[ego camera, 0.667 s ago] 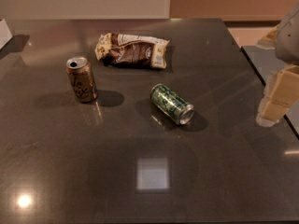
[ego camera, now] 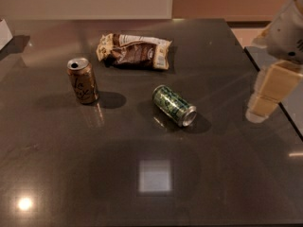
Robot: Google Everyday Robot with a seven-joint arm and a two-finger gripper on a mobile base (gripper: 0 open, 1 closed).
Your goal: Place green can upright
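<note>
**Tool edges leftward at the bench's right side; cans unmoved**

Since the earlier frame, the tool (ego camera: 268,96) has shifted a little to the left and now hangs over the right edge of the bench (ego camera: 222,183). Everything else lies where it did. How far open the tool is cannot be told, and it is not touching anything on the bench.

The green can (ego camera: 173,105) lies on its side near the middle of the bench, well apart from the tool. Its silver end points toward the lower right. A brown can (ego camera: 83,81) stands upright to its left with its opened top showing. A crumpled snack bag (ego camera: 135,51) lies flat behind both cans, touching neither. Bright light reflections show on the dark bench surface in the foreground.
</note>
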